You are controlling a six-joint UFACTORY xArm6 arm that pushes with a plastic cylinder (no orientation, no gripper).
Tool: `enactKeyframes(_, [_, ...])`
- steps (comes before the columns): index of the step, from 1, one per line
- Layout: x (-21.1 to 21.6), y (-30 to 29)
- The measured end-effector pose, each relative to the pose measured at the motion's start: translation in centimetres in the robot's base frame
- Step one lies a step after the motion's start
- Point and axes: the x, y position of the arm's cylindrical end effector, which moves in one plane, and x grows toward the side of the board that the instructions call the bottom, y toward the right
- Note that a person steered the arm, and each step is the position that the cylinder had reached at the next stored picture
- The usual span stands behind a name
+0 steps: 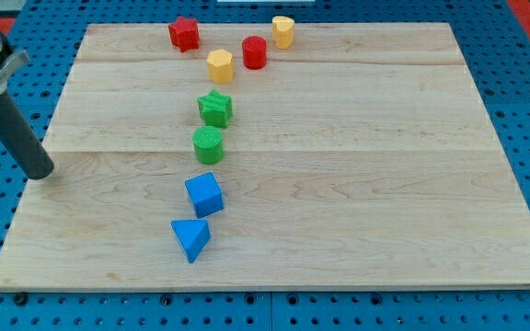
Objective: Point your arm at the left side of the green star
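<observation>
my tip (40,172) rests at the left edge of the pale wooden bench (357,184), which lies on a blue pegboard (523,92). it is a bare rod, with no fingers to spread or press. the green star (215,108) sits well to its right, above the green cylinder (207,145).

my tip (40,172) at board's (339,184) left edge, well left of green star (215,108) | green cylinder (207,145) just below star | blue cube (203,195), blue triangle (190,238) lower | yellow hexagon (220,65), red cylinder (254,52), red star (184,33), yellow block (283,31) up top
</observation>
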Motion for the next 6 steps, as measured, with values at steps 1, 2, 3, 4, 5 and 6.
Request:
enactKeyframes(1, [0.0,0.0])
enactKeyframes(2, [-0.8,2.5])
enactKeyframes(3, [-4.6,5.5])
enactKeyframes(4, [-4.6,5.5])
enactKeyframes(5, [-5.7,6.1])
enactKeyframes(6, [-12.3,7.5])
